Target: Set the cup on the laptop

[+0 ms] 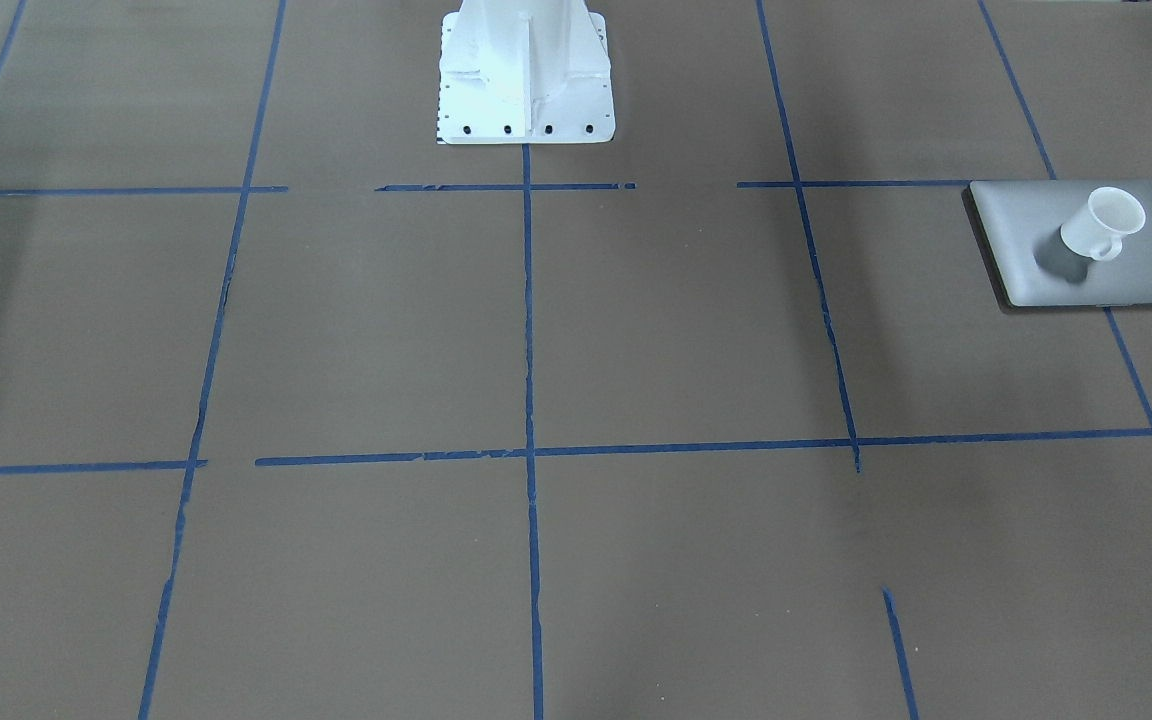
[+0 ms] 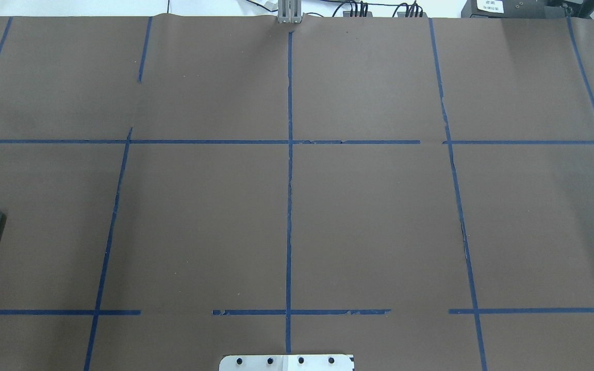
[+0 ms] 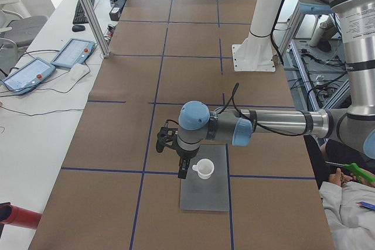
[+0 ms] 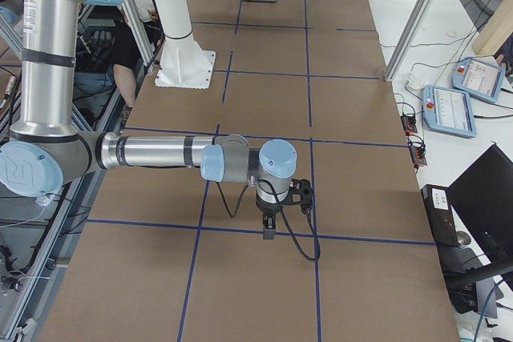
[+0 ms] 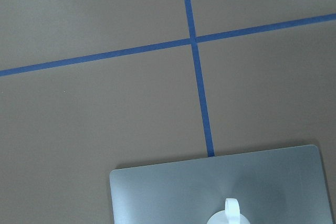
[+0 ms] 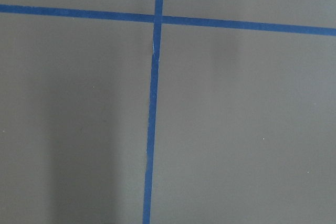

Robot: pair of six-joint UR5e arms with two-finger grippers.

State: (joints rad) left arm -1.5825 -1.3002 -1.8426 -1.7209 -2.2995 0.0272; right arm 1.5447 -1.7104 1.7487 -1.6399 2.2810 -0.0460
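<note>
The small white cup (image 1: 1101, 225) stands upright on the lid of the silver-grey laptop (image 1: 1026, 230), which lies flat on the brown table on the robot's left side. The exterior left view shows the cup (image 3: 204, 168) on the laptop (image 3: 205, 197), with my left gripper (image 3: 183, 171) hanging just beside it; I cannot tell whether the gripper is open or whether it touches the cup. The left wrist view shows the laptop (image 5: 173, 192) and the cup's handle (image 5: 231, 209). My right gripper (image 4: 268, 231) hangs over bare table far from them; I cannot tell its state.
The white robot pedestal (image 1: 524, 70) stands at the table's robot side. Blue tape lines (image 2: 290, 180) grid the brown table. Teach pendants (image 3: 73, 52) lie on the side bench. An operator (image 3: 351, 203) sits by the left arm's base.
</note>
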